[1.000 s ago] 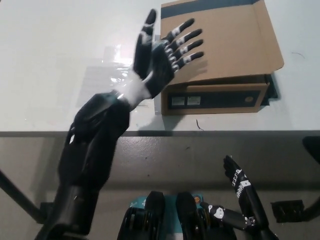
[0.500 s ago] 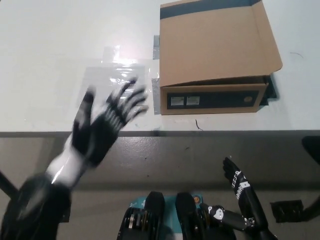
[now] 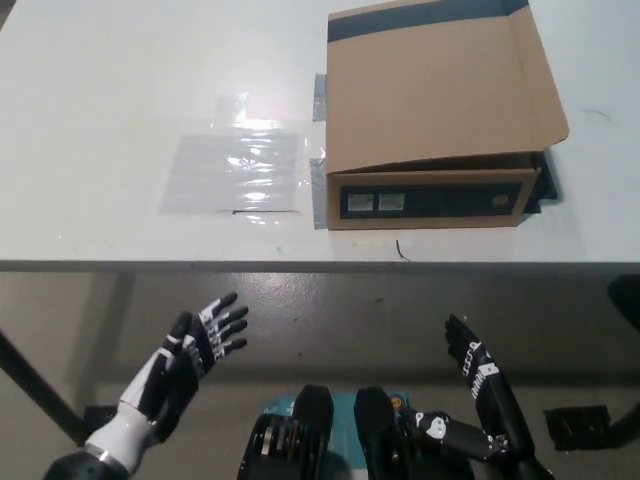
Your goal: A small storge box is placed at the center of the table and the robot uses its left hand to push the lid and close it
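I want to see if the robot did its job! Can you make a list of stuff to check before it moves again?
1. Lid lying down over the storage box: ok.
2. Lid fully flush along the front edge: cannot tell.
3. Left hand off the box, below the table edge: ok.
4. Left hand holding nothing, fingers apart: ok.
5. Right hand resting low, away from the box: ok.

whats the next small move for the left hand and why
Probably none beyond resting. The box lies with its lid folded down over the top, and the left hand is open below the table edge, clear of it. The right hand rests low too.
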Tool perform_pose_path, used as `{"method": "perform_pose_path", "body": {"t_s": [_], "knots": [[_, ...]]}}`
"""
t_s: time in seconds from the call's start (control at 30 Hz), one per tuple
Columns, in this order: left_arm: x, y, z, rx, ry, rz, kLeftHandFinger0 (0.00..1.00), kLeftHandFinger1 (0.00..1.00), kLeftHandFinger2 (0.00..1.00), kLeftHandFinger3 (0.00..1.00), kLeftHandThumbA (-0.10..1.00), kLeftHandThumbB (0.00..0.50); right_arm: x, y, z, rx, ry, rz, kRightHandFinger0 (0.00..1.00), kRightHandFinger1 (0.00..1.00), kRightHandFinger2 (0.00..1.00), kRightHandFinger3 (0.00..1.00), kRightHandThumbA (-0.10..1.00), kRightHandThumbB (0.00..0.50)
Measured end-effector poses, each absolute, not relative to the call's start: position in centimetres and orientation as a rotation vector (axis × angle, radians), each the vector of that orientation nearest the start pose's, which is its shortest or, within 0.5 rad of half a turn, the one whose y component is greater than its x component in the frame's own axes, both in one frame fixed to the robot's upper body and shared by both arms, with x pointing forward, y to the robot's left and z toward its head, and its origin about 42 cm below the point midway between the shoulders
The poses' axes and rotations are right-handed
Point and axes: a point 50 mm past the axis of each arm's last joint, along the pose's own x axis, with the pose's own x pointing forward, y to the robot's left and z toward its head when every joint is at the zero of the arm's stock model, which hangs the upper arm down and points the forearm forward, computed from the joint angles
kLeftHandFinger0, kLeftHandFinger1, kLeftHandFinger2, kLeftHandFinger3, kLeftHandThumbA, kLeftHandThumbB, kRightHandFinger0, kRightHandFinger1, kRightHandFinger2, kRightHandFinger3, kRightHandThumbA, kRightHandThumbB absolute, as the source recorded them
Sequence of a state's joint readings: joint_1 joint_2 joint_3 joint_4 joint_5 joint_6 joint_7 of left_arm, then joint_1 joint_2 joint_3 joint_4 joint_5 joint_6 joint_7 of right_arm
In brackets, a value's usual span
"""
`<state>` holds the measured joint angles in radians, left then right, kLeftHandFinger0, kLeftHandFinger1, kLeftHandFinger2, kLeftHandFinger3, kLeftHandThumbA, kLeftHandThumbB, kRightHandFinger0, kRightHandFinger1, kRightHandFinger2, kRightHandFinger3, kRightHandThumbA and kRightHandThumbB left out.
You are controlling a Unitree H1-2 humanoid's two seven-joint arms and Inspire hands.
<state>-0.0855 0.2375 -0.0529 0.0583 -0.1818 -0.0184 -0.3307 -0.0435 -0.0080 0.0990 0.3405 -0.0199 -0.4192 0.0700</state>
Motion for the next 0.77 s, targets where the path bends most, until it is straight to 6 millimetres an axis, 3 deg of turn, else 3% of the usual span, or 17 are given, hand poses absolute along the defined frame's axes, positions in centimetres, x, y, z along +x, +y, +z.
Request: {"method": "perform_pose_path", "body": {"t_s": [0.3, 0.77], "knots": [[31.3, 25.7, 8.6, 0.210, -0.029, -0.389, 1.00, 1.00, 1.00, 1.00, 1.00, 0.293, 28.3, -17.9, 4.3, -0.028, -0.121, 0.187, 1.00, 1.00, 1.00, 1.00, 1.00, 0.331], [32.4, 26.4, 9.3, 0.371, -0.158, -0.389, 1.00, 1.00, 1.00, 1.00, 1.00, 0.260, 28.8, -17.8, 4.7, -0.028, -0.137, 0.192, 1.00, 1.00, 1.00, 1.00, 1.00, 0.320]]}}
